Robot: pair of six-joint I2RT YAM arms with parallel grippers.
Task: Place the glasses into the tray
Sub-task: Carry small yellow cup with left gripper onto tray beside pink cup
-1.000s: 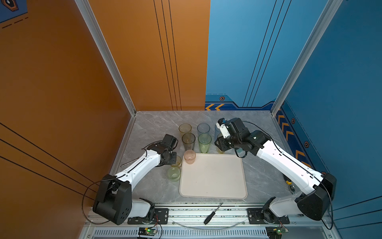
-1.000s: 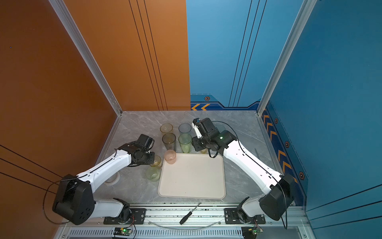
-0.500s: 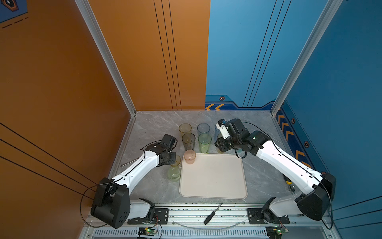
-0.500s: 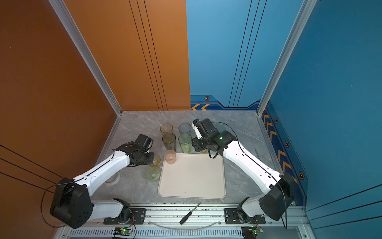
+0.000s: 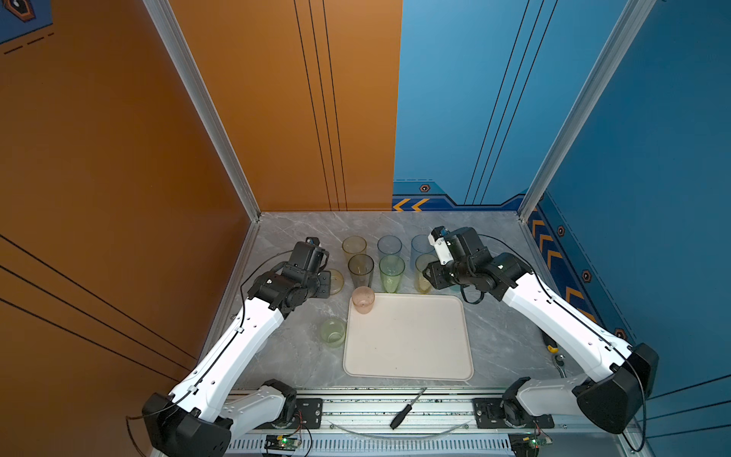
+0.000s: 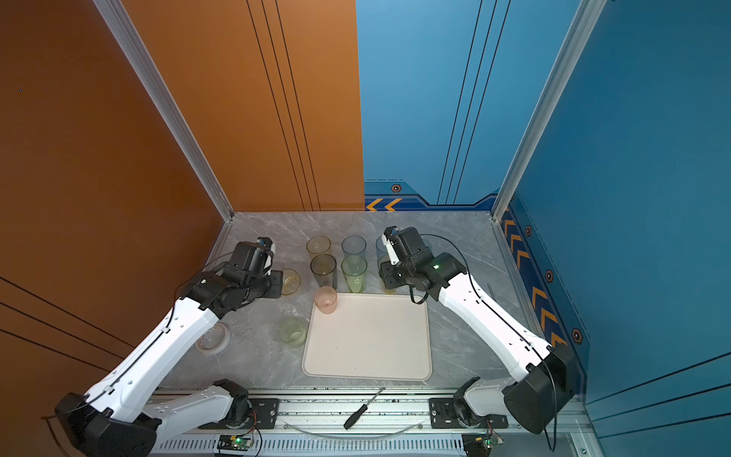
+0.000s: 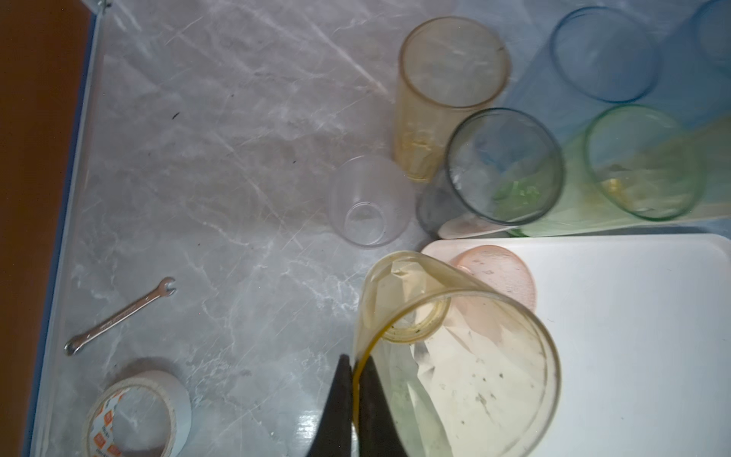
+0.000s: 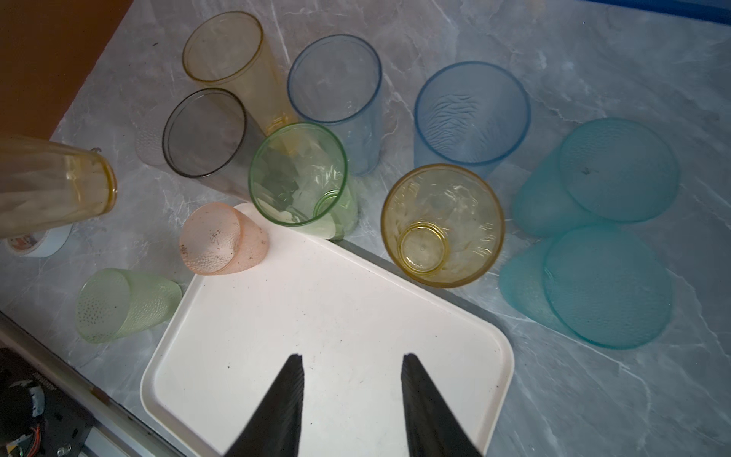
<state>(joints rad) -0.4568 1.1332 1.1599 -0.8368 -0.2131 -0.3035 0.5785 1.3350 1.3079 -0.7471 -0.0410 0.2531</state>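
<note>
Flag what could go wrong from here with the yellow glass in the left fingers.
1. The left fingers pinch only the thin wall of the yellow glass near its rim, and it hangs tilted, so it may slip or swing.
2. The pink glass sits right at a corner of the tray, apparently leaning on the rim. Setting down nearby could knock it off.

Matt cream plastic tray (image 8: 336, 316), faintly speckled, grey marble-look tabletop (image 7: 237, 118) with soft sheen, translucent glossy faceted yellow glass (image 7: 474, 376), frosted pebbled teal glasses (image 8: 605, 285), stippled pink glass (image 8: 213, 245), ripple-textured blue glass (image 8: 470, 114), bright bare-metal wrench (image 7: 118, 316), papery white tape roll (image 7: 134, 415)
</note>
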